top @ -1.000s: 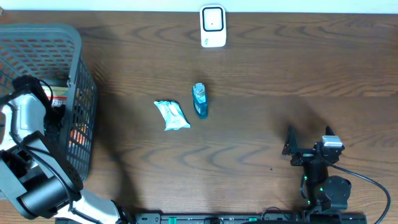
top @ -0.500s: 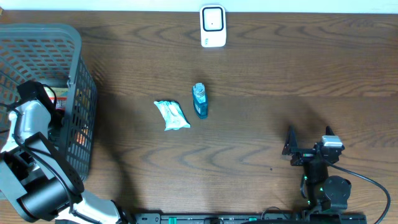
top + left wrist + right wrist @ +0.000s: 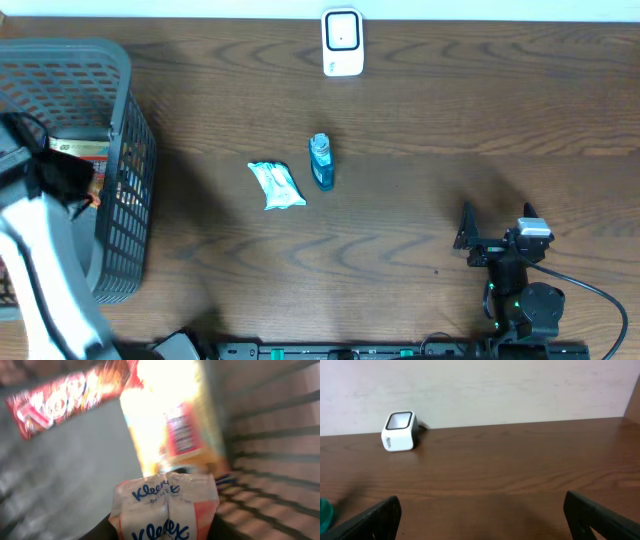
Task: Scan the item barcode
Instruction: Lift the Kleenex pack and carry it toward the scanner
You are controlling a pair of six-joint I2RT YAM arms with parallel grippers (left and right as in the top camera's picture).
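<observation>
Tissues show in one view only: the left wrist camera has the tissue pack [image 3: 167, 510], soft, white and orange with blue Kleenex lettering, filling the near middle of its picture (blurred, though the lettering reads). Dark fingers [image 3: 102, 532] flank it on both sides, so the left hand [image 3: 66, 177] is clamped on the pack, which sits right between its tips. Beyond the pack that view also gives a red snack wrapper [image 3: 55, 402] to the far left, a yellow and orange box [image 3: 175, 425] behind it, and slotted grey walling on the right. From overhead the pack itself can hardly be made out; what shows instead is the left hand over the inside of the grey basket [image 3: 120, 70] at the left end of the counter [image 3: 450, 100]. The white scanner [image 3: 342, 42] stands at the far edge, well apart from the basket. A wipes packet [image 3: 276, 185] and a blue bottle [image 3: 321, 162] lie just beside each other mid-counter. The right hand [image 3: 497, 232] sits near right, fingers wide apart and holding nothing; its own camera sees the scanner far left.
</observation>
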